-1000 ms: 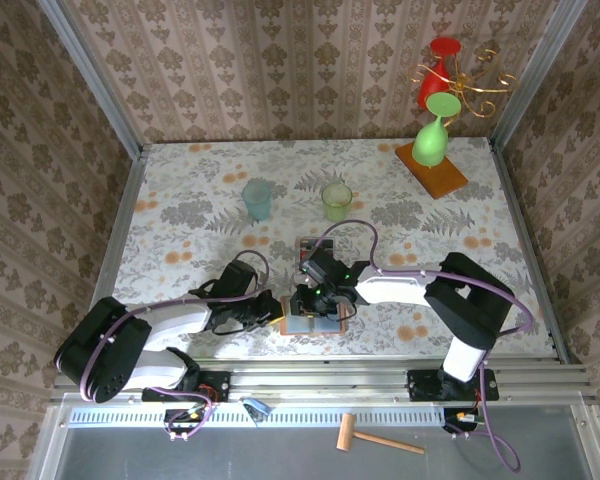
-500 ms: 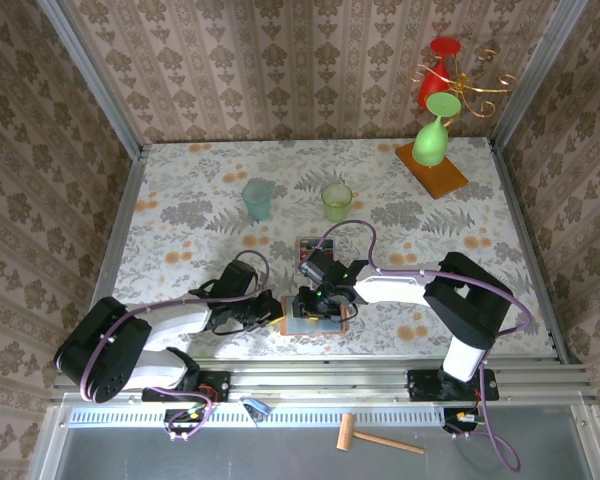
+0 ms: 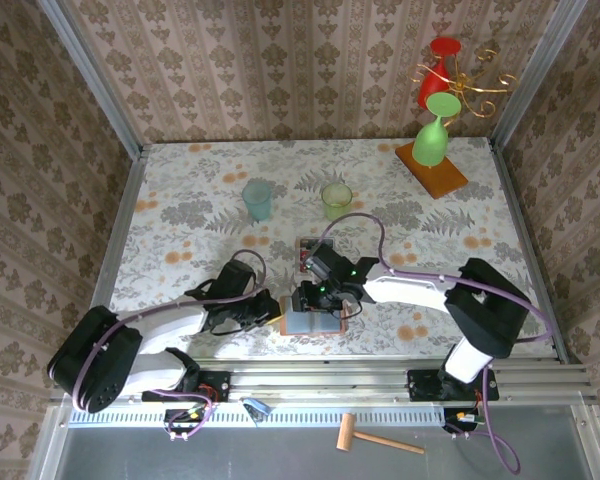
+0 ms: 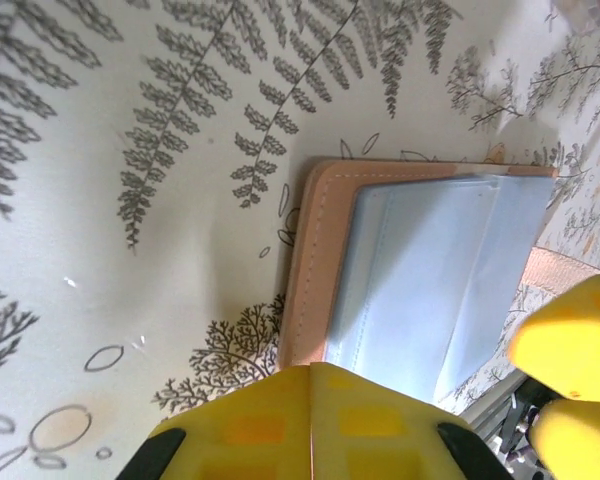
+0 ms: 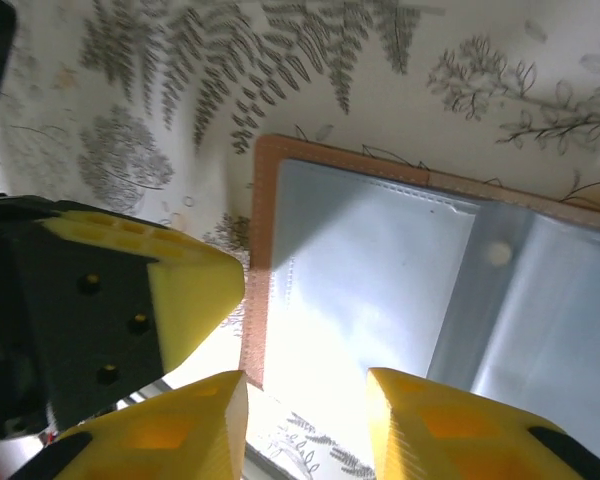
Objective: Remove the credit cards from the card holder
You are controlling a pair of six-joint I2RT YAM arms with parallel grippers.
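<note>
The card holder (image 3: 312,322) lies open and flat near the table's front edge, with a tan rim and grey-blue pockets (image 5: 380,270). The pockets I see look flat, and the credit cards are hidden. My left gripper (image 3: 277,312) is shut, its joined yellow tips (image 4: 320,372) resting at the card holder's (image 4: 430,270) tan left rim. My right gripper (image 3: 318,298) hovers just over the left panel. It stands open (image 5: 307,395) with nothing between its fingers. The left gripper's yellow finger (image 5: 190,290) sits close beside it.
A small clear tray (image 3: 308,247) with something red and dark inside stands just behind the card holder. Farther back are a teal cup (image 3: 257,199) and a green cup (image 3: 336,201). An orange board with a green vase (image 3: 432,150) is at the back right. The metal rail (image 3: 320,350) runs close in front.
My right gripper's jaws have spread apart over the card holder, and its arm has swung a little to the right. The left gripper has stayed shut in place.
</note>
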